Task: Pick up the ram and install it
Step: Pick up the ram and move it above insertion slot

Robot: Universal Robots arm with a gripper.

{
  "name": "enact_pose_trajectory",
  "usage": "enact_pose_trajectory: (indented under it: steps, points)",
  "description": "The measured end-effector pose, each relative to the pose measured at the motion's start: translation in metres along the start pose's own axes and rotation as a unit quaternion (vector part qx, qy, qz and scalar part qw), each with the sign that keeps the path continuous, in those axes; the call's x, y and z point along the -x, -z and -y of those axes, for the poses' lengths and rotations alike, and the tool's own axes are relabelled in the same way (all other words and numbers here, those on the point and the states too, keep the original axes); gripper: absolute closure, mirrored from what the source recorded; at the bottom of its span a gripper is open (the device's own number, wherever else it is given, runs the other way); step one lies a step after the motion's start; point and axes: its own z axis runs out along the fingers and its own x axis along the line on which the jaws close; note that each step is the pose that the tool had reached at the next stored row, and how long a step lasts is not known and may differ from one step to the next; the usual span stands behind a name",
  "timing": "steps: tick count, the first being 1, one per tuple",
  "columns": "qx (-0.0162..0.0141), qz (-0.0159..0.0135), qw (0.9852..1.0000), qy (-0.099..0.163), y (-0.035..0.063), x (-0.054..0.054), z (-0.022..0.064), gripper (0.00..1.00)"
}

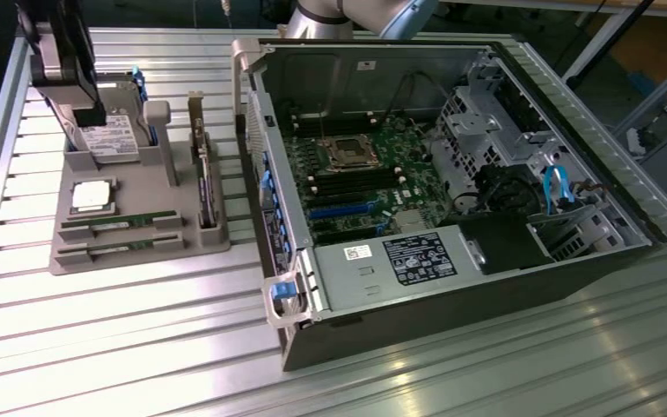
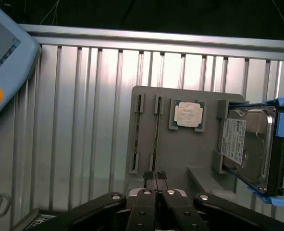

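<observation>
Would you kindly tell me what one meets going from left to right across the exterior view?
ram sticks lying in the grey holder → expansion card standing on edge → motherboard inside the open computer case → blue cable

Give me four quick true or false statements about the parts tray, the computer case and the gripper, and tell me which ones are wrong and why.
1. Two ram sticks sit in slots of the grey tray. True.
2. The gripper is holding a ram stick. False: it is shut on nothing and hovers over the tray, with both sticks in their slots.
3. The computer case is closed up. False: its side is open and the motherboard is exposed.
4. A silver processor chip lies on the tray between the ram sticks and the hard drive. True.
</observation>
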Motion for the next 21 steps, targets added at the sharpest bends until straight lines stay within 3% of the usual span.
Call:
enact_pose_trajectory:
  steps: [1, 3, 10, 21]
  points:
    - [-0.0003, 0.0031, 1.0, 0.0, -0.0004, 0.0, 0.0, 0.9]
    - [-0.0004, 0.0046, 1.0, 0.0, -0.0007, 0.0, 0.0001, 0.9]
    - [-0.0004, 0.0047, 1.0, 0.0, -0.004, 0.0, 0.0001, 0.9]
    - [0.0019, 0.0049, 1.0, 0.0, -0.0266, 0.001, 0.0004, 0.9]
